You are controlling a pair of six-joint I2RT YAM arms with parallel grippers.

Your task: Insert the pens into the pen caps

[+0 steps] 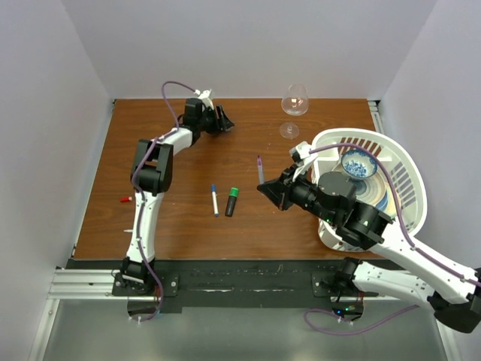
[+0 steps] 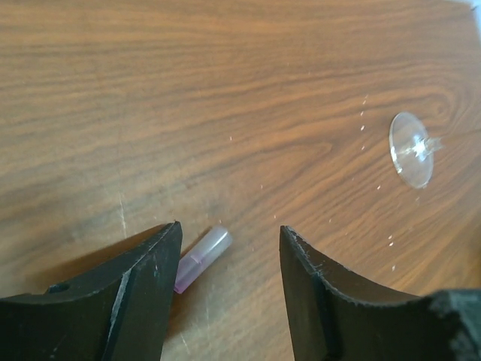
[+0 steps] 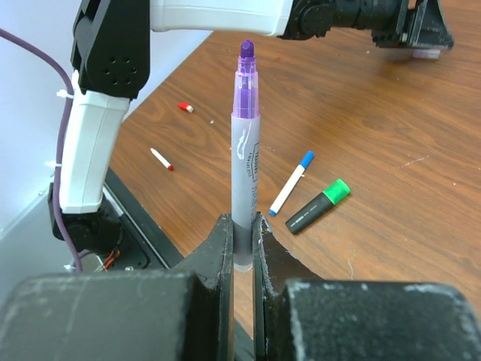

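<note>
Between left fingers [image 2: 143,293], pink cap [image 2: 203,258], perhaps touching.

Four pens [image 3: 245,150] [image 3: 291,183] [image 3: 317,207] [image 3: 161,159], two loose caps [image 3: 185,107] [image 2: 203,258], one wine glass [image 1: 293,101], one basket [image 1: 409,169], one bowl [image 1: 358,174]

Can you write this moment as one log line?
left gripper: open, over pink cap | right gripper: shut on purple pen | capping: not yet done

Grey pen [image 3: 245,173] w/ purple tip, pale pink cap [image 2: 203,257] (translucent), black marker [image 1: 231,203] w/ green end.
</note>
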